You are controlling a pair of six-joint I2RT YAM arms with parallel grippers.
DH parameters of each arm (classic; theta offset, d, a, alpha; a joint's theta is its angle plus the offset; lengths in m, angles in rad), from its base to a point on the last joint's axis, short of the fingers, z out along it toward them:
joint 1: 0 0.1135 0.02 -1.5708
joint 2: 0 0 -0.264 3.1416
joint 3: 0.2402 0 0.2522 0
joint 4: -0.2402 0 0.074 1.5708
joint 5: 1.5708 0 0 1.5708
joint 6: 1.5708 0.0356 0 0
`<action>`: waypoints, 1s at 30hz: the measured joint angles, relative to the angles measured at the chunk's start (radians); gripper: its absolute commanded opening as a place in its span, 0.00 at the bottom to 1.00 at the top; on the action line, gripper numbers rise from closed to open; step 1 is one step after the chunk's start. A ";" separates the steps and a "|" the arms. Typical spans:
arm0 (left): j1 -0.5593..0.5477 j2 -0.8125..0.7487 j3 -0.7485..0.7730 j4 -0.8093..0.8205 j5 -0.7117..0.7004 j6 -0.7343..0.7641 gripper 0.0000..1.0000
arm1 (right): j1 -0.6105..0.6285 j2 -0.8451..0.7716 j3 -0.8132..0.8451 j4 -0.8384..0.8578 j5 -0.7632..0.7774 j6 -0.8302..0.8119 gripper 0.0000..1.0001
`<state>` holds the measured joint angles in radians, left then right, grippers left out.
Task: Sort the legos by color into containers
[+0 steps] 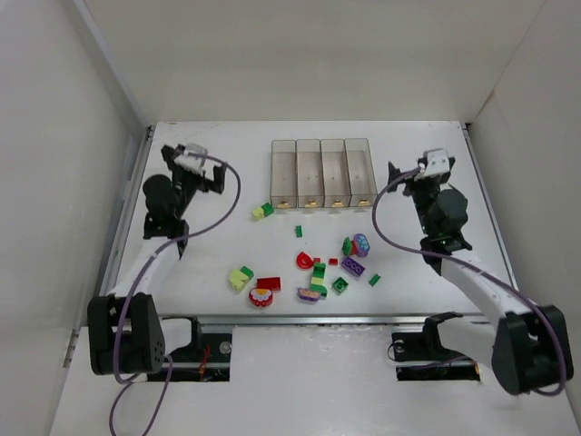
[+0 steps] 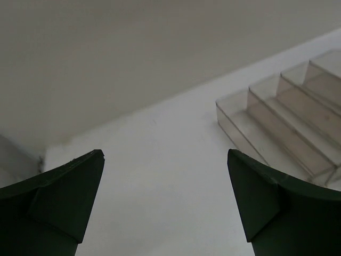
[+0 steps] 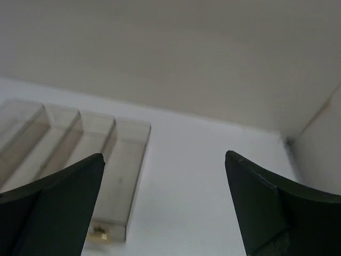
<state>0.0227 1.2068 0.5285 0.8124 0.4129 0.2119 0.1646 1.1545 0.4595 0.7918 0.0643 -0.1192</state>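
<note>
- One white table (image 1: 227, 163) fills the middle of the top view, walled in by white panels on the left, right and far sides.
- Two robot arms rise from the bottom corners of that view. The left gripper (image 2: 165, 160) hangs at the upper left and the right gripper (image 3: 164, 157) at the upper right. Each has its dark jaws spread wide apart with nothing between them, and neither is near a brick.
- Four containers (image 1: 322, 173), narrow clear bins joined in one row, sit at the upper centre of the top view. Each has a gold dot at its near end. No brick shows inside them. They also appear at the right edge of the left wrist view and the left edge of the right wrist view.
- About a dozen legos (image 1: 318, 277) lie scattered in the centre and lower centre of the top view, below the bins.
- Among them are a red arch (image 1: 305, 261), a purple brick (image 1: 353, 266), a flat red brick (image 1: 269, 283) and a yellow-green piece (image 1: 241, 278).
- One yellow-green and green pair (image 1: 262, 211) lies apart from the others, just below the leftmost bin.
- Handling, as a judgement: the pieces look light, hard and smooth, so they will not crush but may skid or twist out of a loose pinch.
- The best hold is likely across two flat opposite side walls, low on the piece. Rounded faces look less secure.
- The tiniest green bits (image 1: 374, 280) leave little to grip and need a carefully centred pinch.
</note>
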 measured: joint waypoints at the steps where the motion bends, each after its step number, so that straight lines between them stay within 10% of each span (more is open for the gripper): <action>1: -0.007 -0.010 0.087 -0.047 0.012 0.027 1.00 | 0.037 -0.048 0.072 -0.066 0.013 -0.060 1.00; 8: -0.093 -0.012 0.404 -0.288 -0.127 0.326 1.00 | 0.255 -0.091 0.570 -0.297 0.338 -0.439 1.00; 12: -0.198 0.045 0.416 -0.381 -0.288 0.473 1.00 | 0.306 0.060 0.808 -0.523 0.632 -0.337 1.00; 20: -0.235 0.138 0.521 -0.718 -0.152 0.359 1.00 | 0.228 0.268 1.058 -1.202 0.091 0.071 1.00; 30: -0.257 0.356 0.512 -1.004 0.095 0.461 0.94 | 0.280 0.314 0.927 -1.277 -0.145 0.252 1.00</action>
<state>-0.2340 1.5631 1.0401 -0.1913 0.5083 0.6727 0.4450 1.4685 1.3861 -0.4854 -0.0803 0.1326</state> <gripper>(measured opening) 0.942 1.000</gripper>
